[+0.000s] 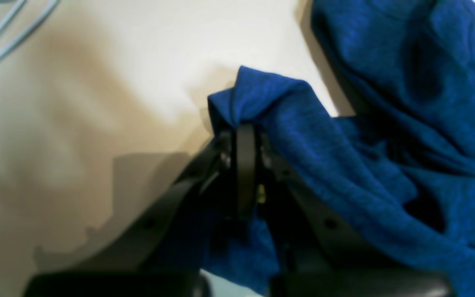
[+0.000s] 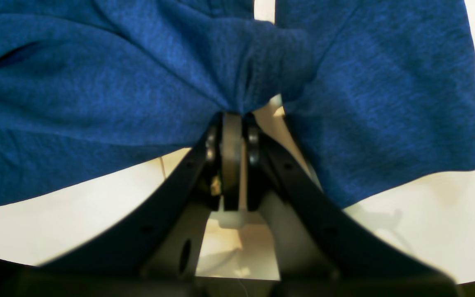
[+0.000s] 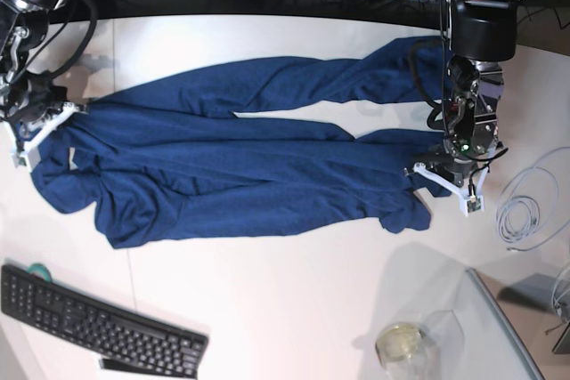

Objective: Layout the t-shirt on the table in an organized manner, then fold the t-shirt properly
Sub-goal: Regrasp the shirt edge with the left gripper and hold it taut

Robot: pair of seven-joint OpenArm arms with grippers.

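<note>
T-shirt point(image 3: 240, 166) fabric is pinched by both arms' fingers point(image 1: 245, 136) pressed together.

- The large navy-blue knit t-shirt point(image 2: 97, 103) ran off the top and left edges of the right wrist view, so its full outline was cut off there.
- In the left wrist view the same cloth left the frame at the top, right and bottom edges, and the whole picture was soft and blurred.
- The black left gripper point(image 1: 243, 128) had its fingertips buried in a bunched fold, so the pinched layers could not be counted.
- The black right gripper point(image 2: 232, 117) likewise had its tips hidden under gathered fabric.
- The black keyboard point(image 3: 93, 327) was cut by the base view's left edge.
- The small clear glass cup point(image 3: 401, 342) near the bottom edge was too small to tell its contents.
- The coiled pale cable point(image 3: 527, 206) ran off the right edge.
</note>
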